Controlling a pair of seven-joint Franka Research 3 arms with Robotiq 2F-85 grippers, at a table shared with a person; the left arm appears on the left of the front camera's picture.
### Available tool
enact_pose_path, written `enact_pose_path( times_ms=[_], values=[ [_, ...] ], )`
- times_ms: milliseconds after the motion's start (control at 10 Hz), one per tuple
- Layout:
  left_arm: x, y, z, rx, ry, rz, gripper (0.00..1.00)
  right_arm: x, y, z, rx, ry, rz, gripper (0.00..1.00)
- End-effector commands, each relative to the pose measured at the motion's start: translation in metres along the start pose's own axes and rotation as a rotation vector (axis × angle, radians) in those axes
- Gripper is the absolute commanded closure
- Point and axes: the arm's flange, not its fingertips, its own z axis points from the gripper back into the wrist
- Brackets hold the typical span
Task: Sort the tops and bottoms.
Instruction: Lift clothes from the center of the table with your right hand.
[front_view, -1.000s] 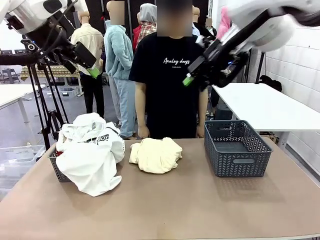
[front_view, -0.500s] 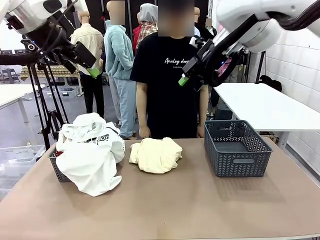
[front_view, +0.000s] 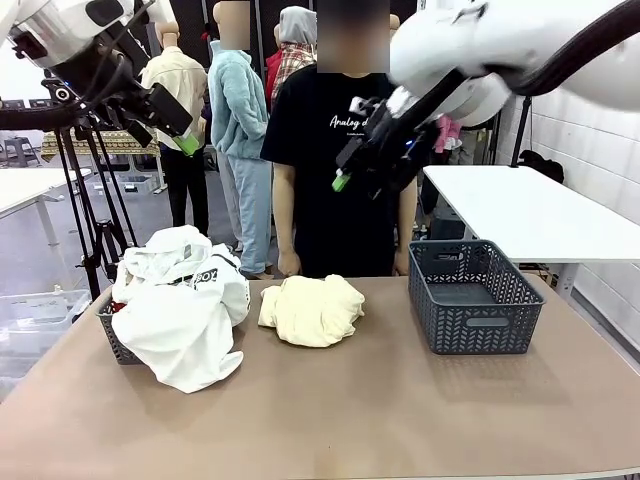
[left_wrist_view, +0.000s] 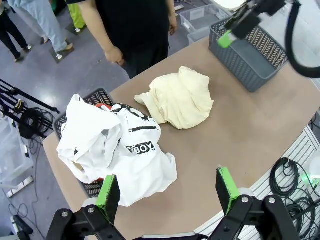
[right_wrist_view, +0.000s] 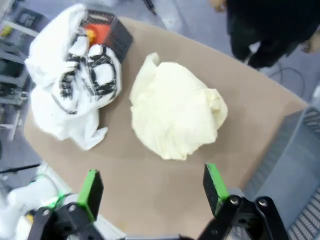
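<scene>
Hanging high above the desk (front_view: 400, 420), both the left pincer (left_wrist_view: 167, 192) and right pincer (right_wrist_view: 150, 190) gape empty; the white T-shirt (front_view: 180, 310) drapes over the left basket (front_view: 112, 335), a cream garment (front_view: 312, 310) beside it.

Grey floor (front_view: 40, 250), white tables (front_view: 530, 205) at both sides, black tripod (front_view: 95, 210)

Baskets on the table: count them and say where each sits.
2. One dark basket stands empty at the table's right side. Another basket sits at the left, mostly buried under the white T-shirt, with a red-orange garment inside. More clothes may be hidden there.
</scene>
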Motion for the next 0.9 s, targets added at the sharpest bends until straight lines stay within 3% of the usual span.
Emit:
enact_pose_path(
  times_ms=[0,300,800],
  values=[
    [0.000,0.000,0.002,0.004,-0.004,0.004,0.00,0.054,0.021,-0.040,-0.155,0.118,-0.023,0.00],
    [0.000,0.000,0.002,0.004,-0.004,0.004,0.00,0.074,0.006,-0.125,-0.355,0.283,-0.083,0.00],
    [0.000,0.000,0.002,0.004,-0.004,0.004,0.00,0.033,-0.025,-0.194,-0.291,0.475,-0.149,0.00]
  ],
)
